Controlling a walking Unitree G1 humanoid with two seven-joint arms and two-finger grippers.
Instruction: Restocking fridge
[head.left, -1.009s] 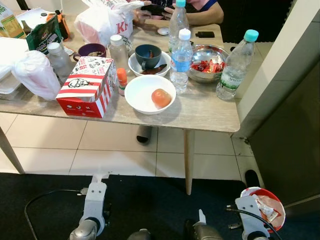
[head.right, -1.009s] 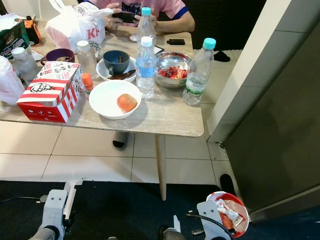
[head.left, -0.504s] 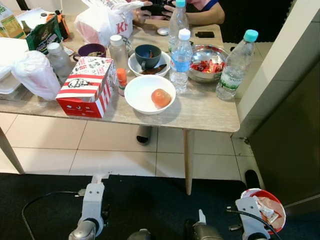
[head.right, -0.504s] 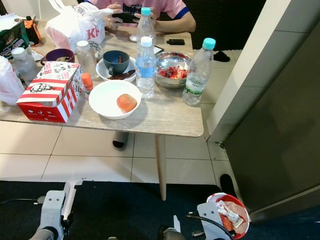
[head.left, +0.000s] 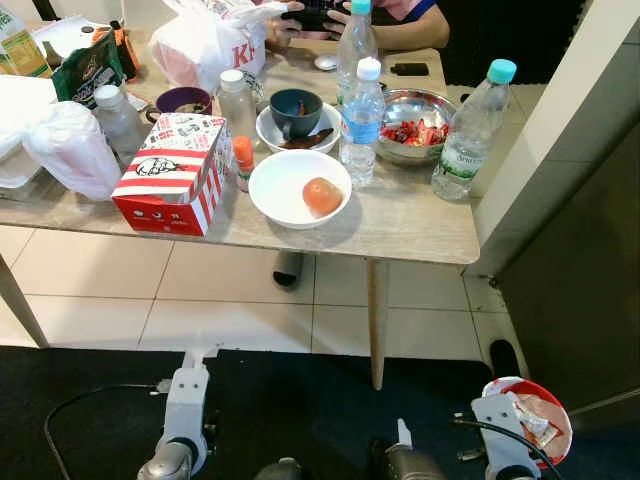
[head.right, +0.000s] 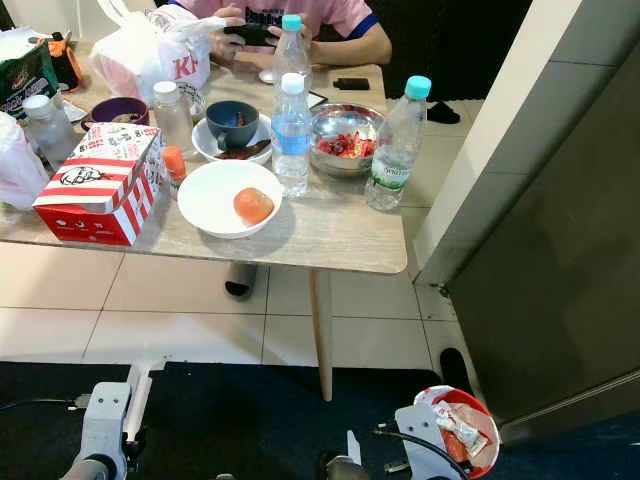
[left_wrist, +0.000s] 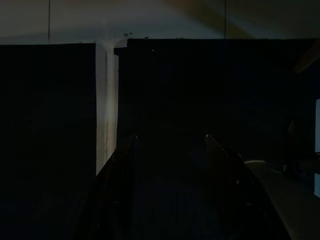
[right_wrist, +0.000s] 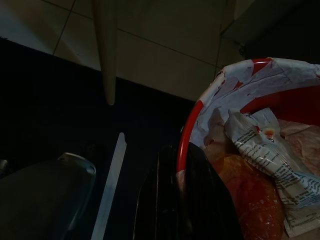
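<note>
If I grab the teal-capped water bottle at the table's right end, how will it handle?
The teal-capped bottle is tall and narrow, so a sideways nudge would likely tip it. It looks well short of full, so probably fairly light. The thin clear plastic may flex and slip under a hard squeeze. It stands near the table edge.

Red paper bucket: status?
Right gripper clamped on red paper bucket rim, held low. Left arm idle. Wooden table ahead, crowded; dark fridge door closed.

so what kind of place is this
Most likely a home dining area: a wooden table on a tiled floor, crowded with water bottles, a white bowl of fruit and a fast-food box, with a person seated at the far side.
</note>
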